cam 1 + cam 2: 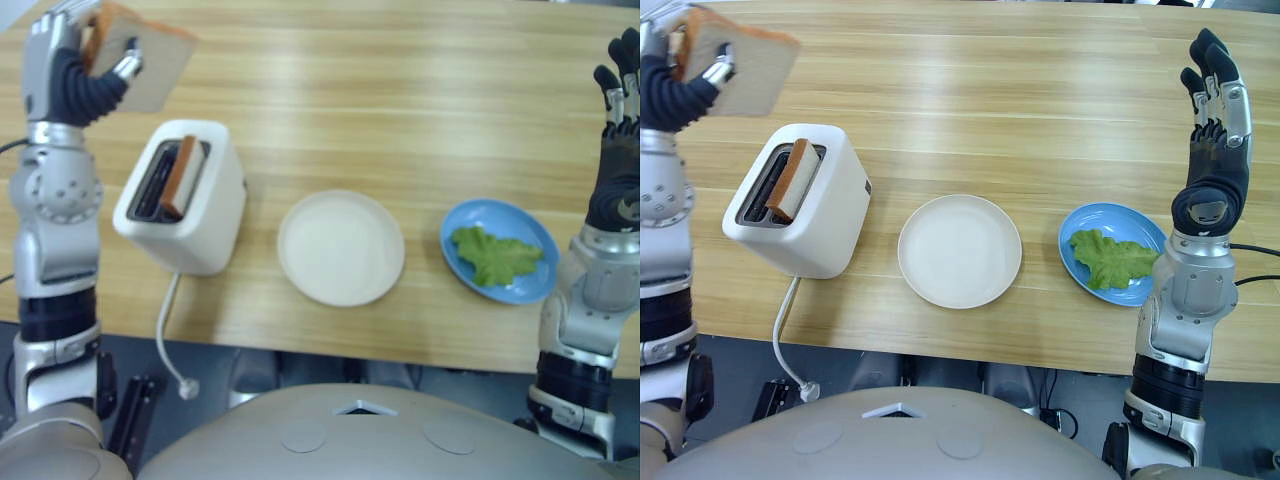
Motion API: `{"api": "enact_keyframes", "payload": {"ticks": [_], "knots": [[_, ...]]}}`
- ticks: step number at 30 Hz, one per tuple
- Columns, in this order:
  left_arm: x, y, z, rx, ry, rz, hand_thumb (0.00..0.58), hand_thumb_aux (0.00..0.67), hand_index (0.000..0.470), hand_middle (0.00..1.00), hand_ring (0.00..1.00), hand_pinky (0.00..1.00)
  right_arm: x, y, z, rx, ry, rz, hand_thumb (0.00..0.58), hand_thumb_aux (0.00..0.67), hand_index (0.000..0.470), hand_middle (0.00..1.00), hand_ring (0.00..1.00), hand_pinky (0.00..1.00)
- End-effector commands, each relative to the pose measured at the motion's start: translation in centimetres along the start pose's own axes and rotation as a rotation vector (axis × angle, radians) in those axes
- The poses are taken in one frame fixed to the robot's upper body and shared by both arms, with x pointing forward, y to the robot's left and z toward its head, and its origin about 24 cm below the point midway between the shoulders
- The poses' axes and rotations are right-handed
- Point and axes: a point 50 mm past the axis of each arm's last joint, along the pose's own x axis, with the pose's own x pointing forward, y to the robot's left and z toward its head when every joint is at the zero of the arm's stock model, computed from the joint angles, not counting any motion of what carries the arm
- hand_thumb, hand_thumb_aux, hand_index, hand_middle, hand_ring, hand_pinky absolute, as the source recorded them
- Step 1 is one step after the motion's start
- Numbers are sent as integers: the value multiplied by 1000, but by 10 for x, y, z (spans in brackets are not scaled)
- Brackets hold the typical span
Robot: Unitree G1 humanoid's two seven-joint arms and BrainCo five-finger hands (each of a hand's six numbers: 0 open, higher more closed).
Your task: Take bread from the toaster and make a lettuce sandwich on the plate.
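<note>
Far left of the white plate (340, 248), the left hand (72, 70) is up off the table (420, 90) with its fingers closed around a bread slice (155, 62). The fingers hide the slice's left part, and the picture edge cuts off both the slice's top and the hand. The toaster (195, 225) stands left of the plate, a small gap apart. It sits below and slightly plate-side of the held slice. A second slice (182, 175) sticks out of the slot nearer the plate, leaning a bit. The other slot is dark and I can't tell what's inside. The toaster cord (165, 335) drops over the near table edge, left of the plate. The plate itself is near that near edge, with a wide stretch of bare wood behind it. The blue dish (1143, 228) is just right of the plate, not touching, also near the edge. The lettuce leaf (1115, 258) lies flat in it. Furthest right of the plate, past the dish, the right hand (1215, 110) is raised with its fingers straight up and spread, gripping nothing. It is well above the lettuce. In the left eye view the frame edge clips this hand.
</note>
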Motion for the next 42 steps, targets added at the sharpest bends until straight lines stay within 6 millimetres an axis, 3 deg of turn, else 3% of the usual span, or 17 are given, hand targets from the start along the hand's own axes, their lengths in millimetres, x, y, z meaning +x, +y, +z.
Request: {"api": "enact_keyframes", "payload": {"ticks": [1, 5, 16, 28, 42], "knots": [[5, -43, 23, -16, -106, -127, 580, 670, 460, 1000, 1000, 1000, 2, 4, -4, 10, -2, 5, 0, 0, 0, 0, 0, 0], [-6, -89, 40, -62, -190, -259, 580, 670, 460, 1000, 1000, 1000, 2, 3, -6, 12, -1, -5, 0, 0, 0, 0, 0, 0], [-37, -151, 79, -79, -370, -386, 580, 670, 460, 1000, 1000, 1000, 8, 8, -11, 41, -8, -3, 0, 0, 0, 0, 0, 0], [-72, -181, 111, -102, -503, -453, 580, 670, 460, 1000, 1000, 1000, 8, 11, -11, 57, -4, -1, 0, 0, 0, 0, 0, 0], [-128, -215, 91, 60, -540, -686, 580, 670, 460, 1000, 1000, 1000, 7, 10, -10, 60, 4, 2, 0, 0, 0, 0, 0, 0]]}}
